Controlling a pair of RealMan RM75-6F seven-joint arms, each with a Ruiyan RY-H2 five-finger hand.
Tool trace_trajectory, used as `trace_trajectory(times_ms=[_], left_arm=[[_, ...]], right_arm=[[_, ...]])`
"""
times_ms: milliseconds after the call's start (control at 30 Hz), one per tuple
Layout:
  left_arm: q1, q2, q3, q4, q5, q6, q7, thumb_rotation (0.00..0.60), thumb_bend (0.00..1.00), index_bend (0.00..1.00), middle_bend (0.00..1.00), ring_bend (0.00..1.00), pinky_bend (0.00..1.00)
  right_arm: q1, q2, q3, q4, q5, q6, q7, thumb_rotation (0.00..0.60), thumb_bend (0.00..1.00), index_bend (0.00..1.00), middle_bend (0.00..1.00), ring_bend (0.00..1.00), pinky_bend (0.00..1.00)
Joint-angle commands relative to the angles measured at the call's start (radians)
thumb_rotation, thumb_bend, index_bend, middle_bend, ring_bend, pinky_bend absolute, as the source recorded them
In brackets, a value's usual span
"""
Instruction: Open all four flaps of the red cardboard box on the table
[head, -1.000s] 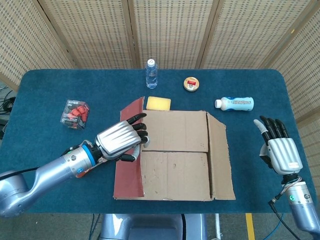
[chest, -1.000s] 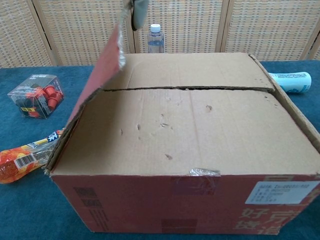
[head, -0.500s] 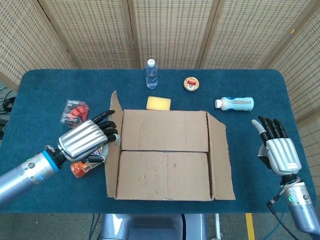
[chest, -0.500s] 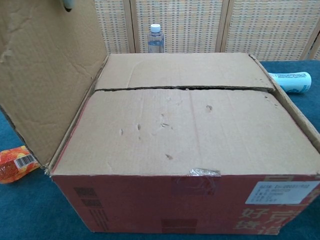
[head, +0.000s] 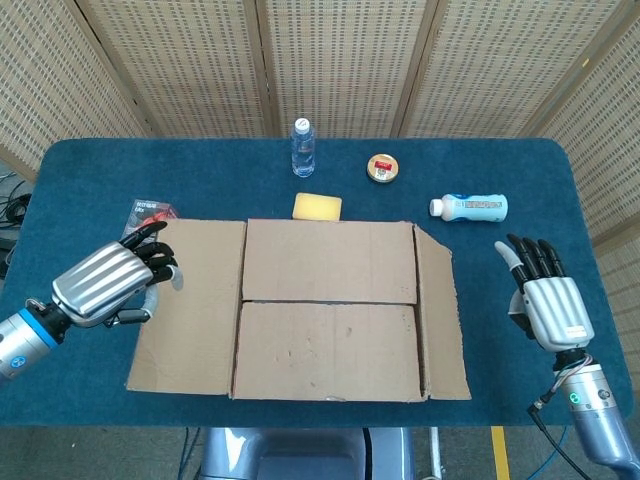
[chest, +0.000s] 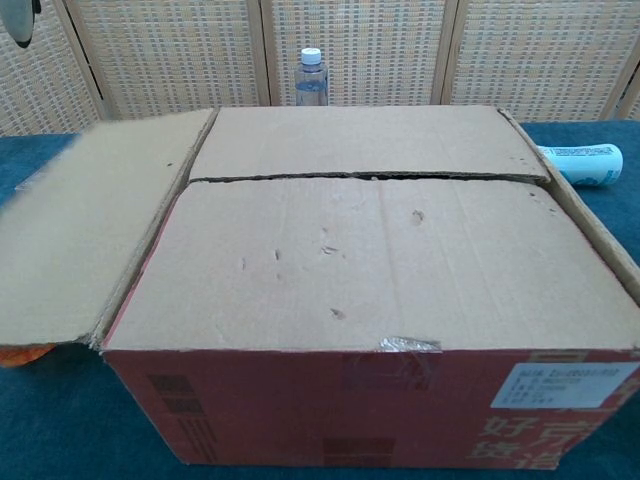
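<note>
At the middle of the blue counter (head: 90, 180) sits the red cardboard box (head: 330, 310), red print showing on its front wall in the chest view. Its left flap (head: 185, 305) is folded fully outward and lies roughly flat. The right flap (head: 442, 315) is out too, sloping down its side. The two long flaps, far flap (head: 328, 260) and near flap (head: 328, 350), lie closed and meet at a seam across the top.

Left hand (head: 110, 282): at the outer edge of the left flap, fingers curled loosely, nothing visibly gripped. Right hand (head: 545, 295): held level beside the box, apart from it, fingers spread, empty.

Nearby: water bottle (head: 302, 147), yellow sponge (head: 317, 206), round tin (head: 382, 167), white bottle lying on its side (head: 470, 207), small packet (head: 150, 210) partly hidden by the left flap.

Risks, as judged:
- The seam is tight; fingertips could skid over the cardboard and fail to catch an edge.
- Lifting the far flap swings it toward the sponge and water bottle; the bottle may tip.
- A hard upward pull could drag or lift the whole box.
- The left flap may spring back up once unattended.

Change over the last second: the left flap went from standing, red side visible, to laid flat. The left hand moved outward with it, away from the box top. The right hand shifted only slightly.
</note>
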Motion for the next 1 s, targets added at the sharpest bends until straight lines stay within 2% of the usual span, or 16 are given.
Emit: trace_trajectory(times_ms=[33,167,367,467,600,633,700,767,867,1000], left_arm=[[0.013,-0.036,-0.005,0.008,-0.021,0.011,0.011,0.093,0.64,0.41,0.35,0.23,0.00],[0.041,-0.120,-0.017,0.017,-0.076,0.052,0.090,0.093,0.46,0.31,0.20,0.12,0.00],[0.075,-0.285,-0.049,0.025,-0.196,0.122,0.288,0.095,0.31,0.16,0.04,0.00,0.00],[0.075,-0.364,-0.063,0.026,-0.263,0.132,0.363,0.092,0.27,0.09,0.01,0.00,0.00],[0.048,-0.446,-0.073,0.034,-0.348,0.097,0.450,0.093,0.26,0.03,0.00,0.00,0.00],[0.045,-0.458,-0.074,0.034,-0.363,0.093,0.467,0.111,0.26,0.02,0.00,0.00,0.00],[0.034,-0.486,-0.079,0.032,-0.392,0.087,0.503,0.188,0.27,0.01,0.00,0.00,0.00],[0.025,-0.508,-0.084,0.031,-0.414,0.086,0.534,0.306,0.30,0.00,0.00,0.00,0.00],[0.004,-0.545,-0.096,0.030,-0.447,0.083,0.588,0.427,0.32,0.00,0.00,0.00,0.00],[-0.019,-0.584,-0.108,0.024,-0.494,0.081,0.644,0.469,0.32,0.00,0.00,0.00,0.00]], right_arm=[[-0.002,-0.003,-0.002,0.001,0.000,0.001,0.000,0.600,1.00,0.07,0.04,0.00,0.00],[-0.005,-0.008,-0.006,0.006,-0.001,0.004,0.000,0.600,1.00,0.07,0.04,0.00,0.00],[-0.012,-0.018,-0.012,0.016,-0.005,0.014,-0.008,0.600,0.99,0.07,0.04,0.00,0.00],[-0.016,-0.026,-0.015,0.022,-0.007,0.019,-0.009,0.600,0.96,0.07,0.04,0.00,0.00],[-0.020,-0.036,-0.019,0.033,-0.008,0.022,0.002,0.600,0.96,0.07,0.04,0.00,0.00],[-0.020,-0.037,-0.019,0.036,-0.009,0.022,0.005,0.600,0.96,0.07,0.04,0.00,0.00],[-0.020,-0.039,-0.019,0.041,-0.010,0.021,0.012,0.600,0.96,0.07,0.04,0.00,0.00],[-0.021,-0.040,-0.019,0.045,-0.011,0.021,0.017,0.600,0.96,0.07,0.04,0.00,0.00],[-0.021,-0.040,-0.018,0.049,-0.013,0.022,0.024,0.600,0.96,0.07,0.04,0.00,0.00],[-0.022,-0.039,-0.017,0.054,-0.013,0.023,0.032,0.600,0.96,0.07,0.04,0.00,0.00]])
